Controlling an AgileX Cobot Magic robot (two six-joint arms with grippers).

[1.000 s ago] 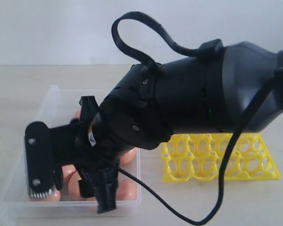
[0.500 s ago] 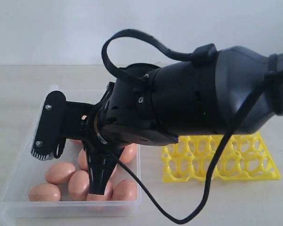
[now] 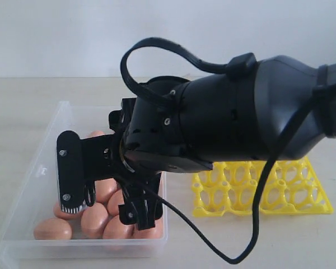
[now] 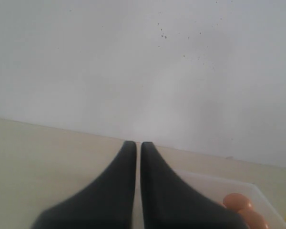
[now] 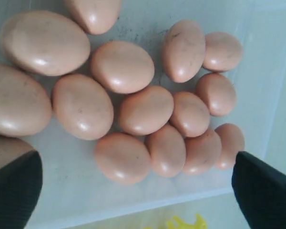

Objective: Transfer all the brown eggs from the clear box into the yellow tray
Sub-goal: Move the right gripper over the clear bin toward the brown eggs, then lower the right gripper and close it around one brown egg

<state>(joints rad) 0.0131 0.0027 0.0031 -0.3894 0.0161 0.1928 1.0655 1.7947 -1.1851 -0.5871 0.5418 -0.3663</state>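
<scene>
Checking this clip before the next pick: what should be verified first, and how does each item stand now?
1. Right gripper open above the brown eggs: ok.
2. All visible eggs lying in the clear box: ok.
3. One egg free of its neighbours for a clean grasp: not ok, they lie packed and touching.
4. Yellow tray cups empty: ok where visible; the arm hides part.
5. Left gripper shut, apart from the box: ok.

Some brown eggs [image 3: 52, 228] partly hidden behind the right arm [image 3: 229, 117]
</scene>
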